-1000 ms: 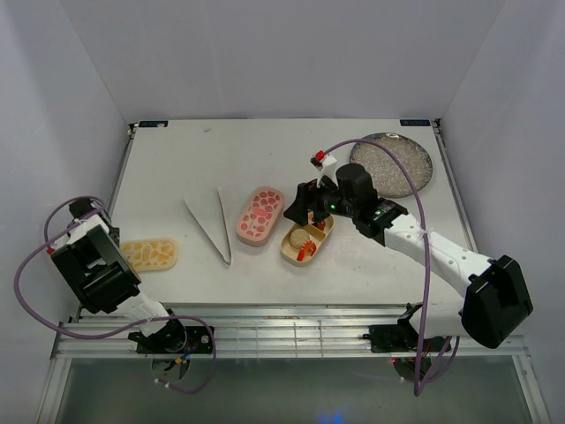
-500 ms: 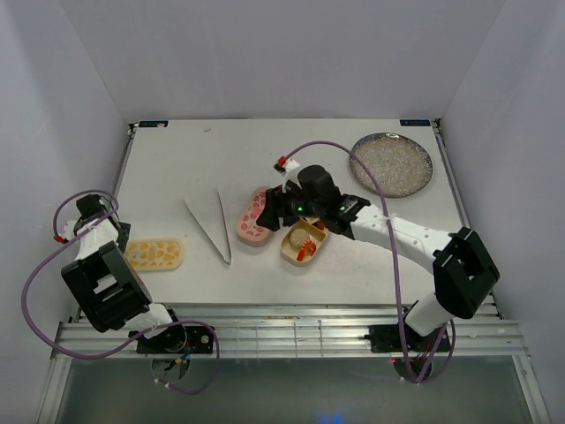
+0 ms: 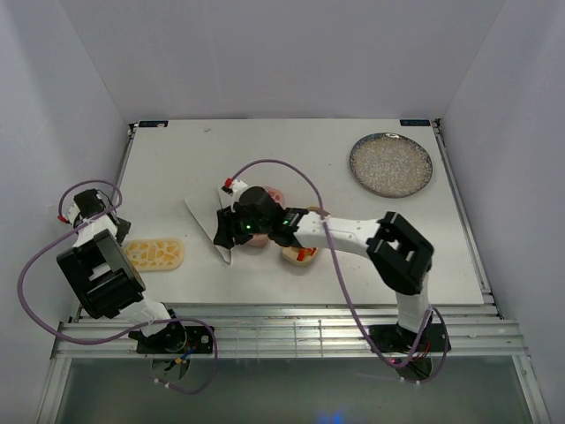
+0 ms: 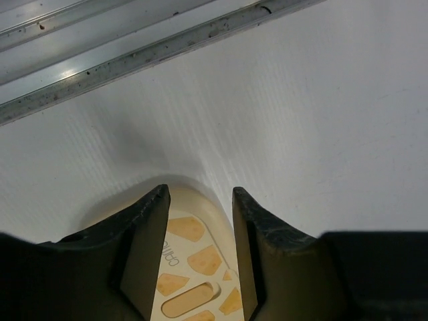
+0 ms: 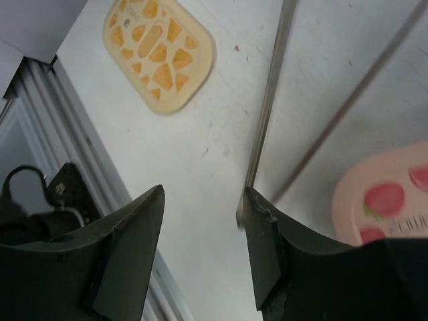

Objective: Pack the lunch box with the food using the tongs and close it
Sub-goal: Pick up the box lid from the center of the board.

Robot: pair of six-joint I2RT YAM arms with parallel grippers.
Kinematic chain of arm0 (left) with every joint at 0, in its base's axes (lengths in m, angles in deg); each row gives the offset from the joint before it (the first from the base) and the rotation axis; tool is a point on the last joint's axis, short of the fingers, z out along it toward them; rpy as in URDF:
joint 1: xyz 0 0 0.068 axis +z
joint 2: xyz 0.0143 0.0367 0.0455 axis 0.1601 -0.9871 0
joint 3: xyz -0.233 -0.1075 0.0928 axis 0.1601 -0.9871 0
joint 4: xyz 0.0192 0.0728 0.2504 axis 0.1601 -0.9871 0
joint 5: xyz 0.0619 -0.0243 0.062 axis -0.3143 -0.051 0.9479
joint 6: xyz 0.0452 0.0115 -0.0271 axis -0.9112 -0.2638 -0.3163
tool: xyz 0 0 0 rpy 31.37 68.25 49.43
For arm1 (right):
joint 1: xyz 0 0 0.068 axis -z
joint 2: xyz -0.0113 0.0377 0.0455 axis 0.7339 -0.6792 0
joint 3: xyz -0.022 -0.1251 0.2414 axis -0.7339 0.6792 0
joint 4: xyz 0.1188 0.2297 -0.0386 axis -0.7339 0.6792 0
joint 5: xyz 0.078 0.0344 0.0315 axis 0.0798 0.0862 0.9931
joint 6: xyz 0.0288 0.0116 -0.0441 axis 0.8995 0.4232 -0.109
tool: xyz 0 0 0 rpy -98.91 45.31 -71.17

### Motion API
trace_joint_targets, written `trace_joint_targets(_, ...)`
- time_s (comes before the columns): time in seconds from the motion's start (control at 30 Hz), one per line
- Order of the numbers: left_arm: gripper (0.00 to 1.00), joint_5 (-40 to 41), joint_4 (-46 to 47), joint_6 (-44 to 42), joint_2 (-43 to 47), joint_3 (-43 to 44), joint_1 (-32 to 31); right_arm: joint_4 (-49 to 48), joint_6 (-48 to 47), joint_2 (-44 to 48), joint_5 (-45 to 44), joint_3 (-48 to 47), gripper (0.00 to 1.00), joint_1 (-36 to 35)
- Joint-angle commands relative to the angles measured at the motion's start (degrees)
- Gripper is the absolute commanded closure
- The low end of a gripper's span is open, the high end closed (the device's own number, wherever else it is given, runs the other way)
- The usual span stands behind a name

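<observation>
Silvery tongs (image 5: 266, 114) flat on the table just left of the pink lid (image 5: 381, 200), my right gripper (image 5: 204, 194) stretched across over their joined end, jaws spread, my left gripper (image 4: 199, 194) folded at the left edge above the tan-yellow lid (image 4: 194, 267), jaws apart, pinching nothing.

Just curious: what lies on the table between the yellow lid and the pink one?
The thin metal tongs lie there, between the yellow lid and the pink lid; the right wrist view shows it clearly.
</observation>
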Motion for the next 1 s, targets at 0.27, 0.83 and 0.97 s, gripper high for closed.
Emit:
trace_joint_targets(0.27,0.50,4.45,-0.27,-3.97,3.94,-2.45,0.24,5.18,-1.99,-21.09,-0.77,-26.90,0.44,-3.78)
trace_joint_targets(0.83,0.40,12.00,-7.39,0.06,8.94,-1.92,1.73,4.48,-2.08,-29.89,0.99,-33.59,0.44,-5.10)
trace_joint_targets(0.97,0.39,14.04,-8.28,1.47,8.95,-3.23,1.99,5.09,-2.43,-30.68,0.55,-34.91,0.44,-5.10)
